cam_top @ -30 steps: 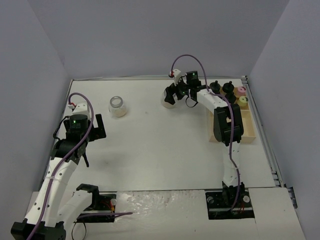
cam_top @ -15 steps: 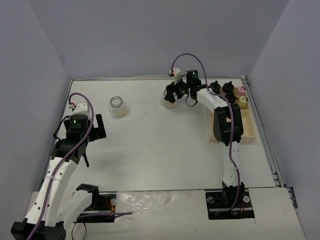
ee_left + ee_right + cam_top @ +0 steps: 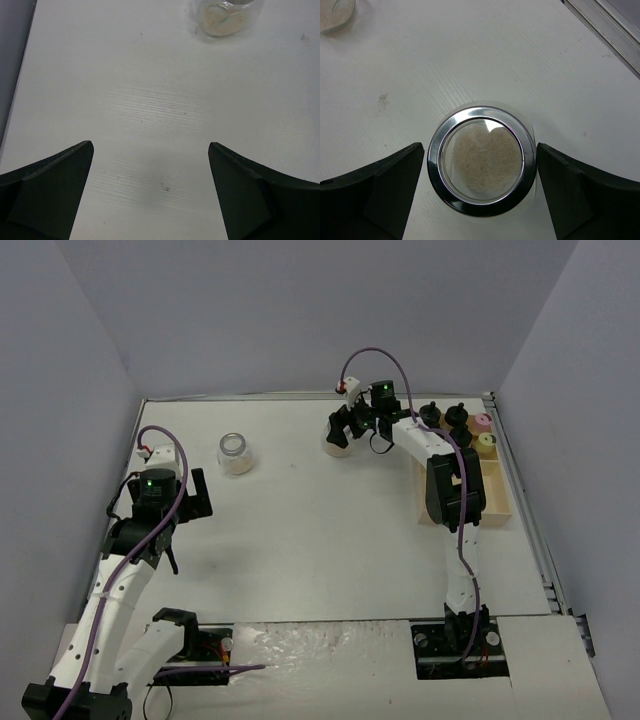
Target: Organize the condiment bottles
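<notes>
— While looking down past the right pincer [image 3: 480, 147], can see both jaws spread wide, one on each side of a silver-rimmed jar [image 3: 482, 167] of tan powder, upright at the far middle of the table [image 3: 320, 530]; gripping nothing.
— And the left pincer [image 3: 150, 145]?
— Wide open too, holding nothing, above bare table at the near left. Second silver-rimmed jar [image 3: 225, 17] farther off, well apart from it.
— Other jars?
— Up in the wooden tray [image 3: 495, 502] at the far right: black-capped jars [image 3: 456, 417], a pink-capped jar [image 3: 482, 421], a yellow-capped jar [image 3: 486, 440].
</notes>
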{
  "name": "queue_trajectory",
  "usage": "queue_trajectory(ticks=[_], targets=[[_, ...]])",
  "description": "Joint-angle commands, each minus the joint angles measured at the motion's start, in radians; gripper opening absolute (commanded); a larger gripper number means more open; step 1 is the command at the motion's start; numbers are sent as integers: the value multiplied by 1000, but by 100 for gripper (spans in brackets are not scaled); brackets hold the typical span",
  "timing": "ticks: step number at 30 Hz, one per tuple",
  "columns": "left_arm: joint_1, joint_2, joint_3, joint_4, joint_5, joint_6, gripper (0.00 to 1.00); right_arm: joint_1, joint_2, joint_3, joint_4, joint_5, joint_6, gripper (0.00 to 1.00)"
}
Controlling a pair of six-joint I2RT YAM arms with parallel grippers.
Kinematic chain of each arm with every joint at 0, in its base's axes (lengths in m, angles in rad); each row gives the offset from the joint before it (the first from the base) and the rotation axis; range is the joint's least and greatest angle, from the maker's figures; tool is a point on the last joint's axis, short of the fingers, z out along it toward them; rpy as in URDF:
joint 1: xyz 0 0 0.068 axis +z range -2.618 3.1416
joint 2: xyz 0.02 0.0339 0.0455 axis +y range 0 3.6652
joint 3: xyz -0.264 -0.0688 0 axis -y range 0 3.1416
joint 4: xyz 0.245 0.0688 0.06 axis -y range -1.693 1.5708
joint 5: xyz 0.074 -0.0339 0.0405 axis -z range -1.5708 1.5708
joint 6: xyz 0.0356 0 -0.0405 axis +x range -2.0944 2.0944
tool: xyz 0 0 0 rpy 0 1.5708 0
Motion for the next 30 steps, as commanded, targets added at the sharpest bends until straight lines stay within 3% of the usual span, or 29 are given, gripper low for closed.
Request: queue_trajectory(ticks=[1, 8, 14, 17, 21, 22, 25, 30], targets=[[4, 2, 33, 46, 5, 7, 97, 8, -6, 19, 32, -13, -13, 91], [4, 2, 33, 48, 5, 9, 97, 12, 6, 10, 27, 17, -16, 94], [4, 3, 33, 46, 5, 9, 97, 10, 5, 9, 27, 33, -13, 86], [4, 2, 33, 46, 5, 9, 97, 12, -15, -5, 30, 38, -13, 71], [4, -3, 34, 48, 6, 8, 97, 12, -92, -64, 35, 52, -1, 42], [4, -3, 34, 48, 8, 7, 97, 10, -113, -82, 41, 59, 4, 31], [4, -12, 34, 49, 12, 7, 97, 10, -224, -188, 83, 84, 47, 14], [4, -27, 33, 51, 21, 4, 97, -4, -487, -380, 146, 159, 137, 3]])
